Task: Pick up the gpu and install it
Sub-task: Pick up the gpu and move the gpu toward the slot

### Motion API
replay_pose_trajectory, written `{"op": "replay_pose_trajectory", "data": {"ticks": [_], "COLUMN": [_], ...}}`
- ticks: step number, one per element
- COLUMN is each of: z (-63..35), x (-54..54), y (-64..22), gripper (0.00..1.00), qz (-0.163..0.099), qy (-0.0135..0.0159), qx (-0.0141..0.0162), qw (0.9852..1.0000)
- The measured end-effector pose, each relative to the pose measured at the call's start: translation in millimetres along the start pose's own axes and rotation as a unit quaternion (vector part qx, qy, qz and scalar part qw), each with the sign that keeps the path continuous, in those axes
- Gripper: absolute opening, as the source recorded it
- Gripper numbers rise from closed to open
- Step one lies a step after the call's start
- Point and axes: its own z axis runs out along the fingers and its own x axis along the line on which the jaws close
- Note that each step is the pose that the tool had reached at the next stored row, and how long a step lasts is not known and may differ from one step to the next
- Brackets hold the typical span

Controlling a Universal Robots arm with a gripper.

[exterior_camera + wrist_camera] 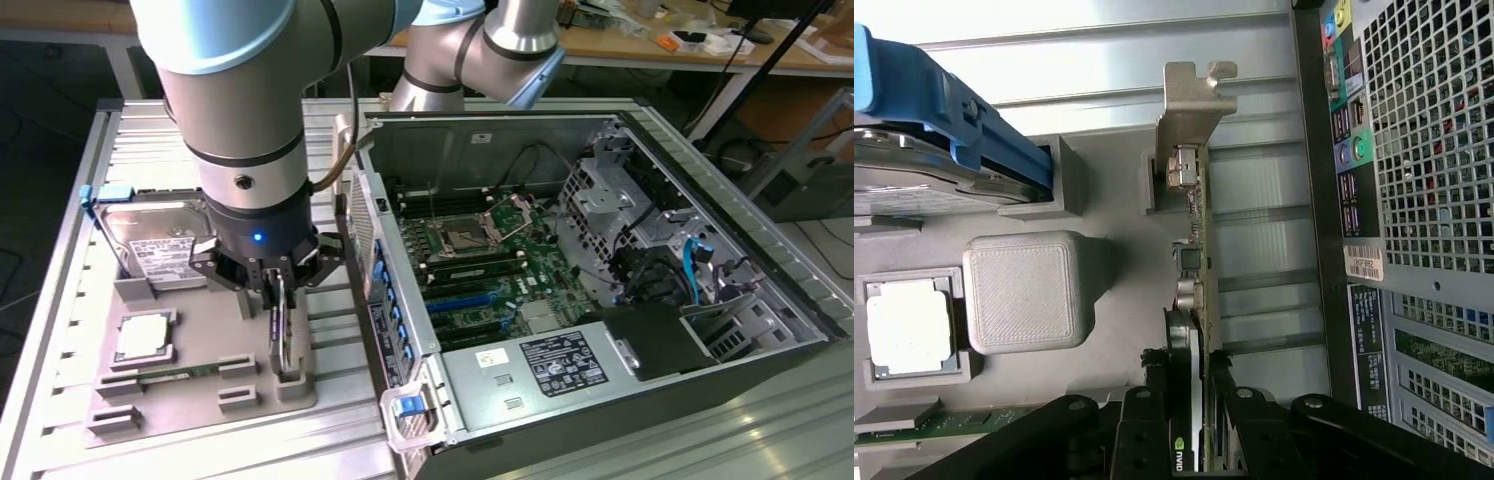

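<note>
Ribbed metal table (54, 350) carries a grey tray (187, 395) at its near end, where the gpu (278, 335) (1189, 270) stands on edge in a slot. The gripper (278, 290) (1189, 365) clamps both faces of the card. Behind it lies a hard drive (160, 245). An open computer case (707, 230) sits at the exterior view's right.

Even, bright indoor light — soft shadows, little glare; the wrist view blurs slightly up close.
</note>
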Motion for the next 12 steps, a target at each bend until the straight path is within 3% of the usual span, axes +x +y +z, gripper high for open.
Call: {"op": "replay_pose_trajectory", "data": {"ticks": [12], "z": [-6.5], "x": [-0.3], "y": [0.3], "gripper": [0.27], "qz": [0.000], "qy": [0.0000], "qx": [-0.0001], "qw": [1.0000]}}
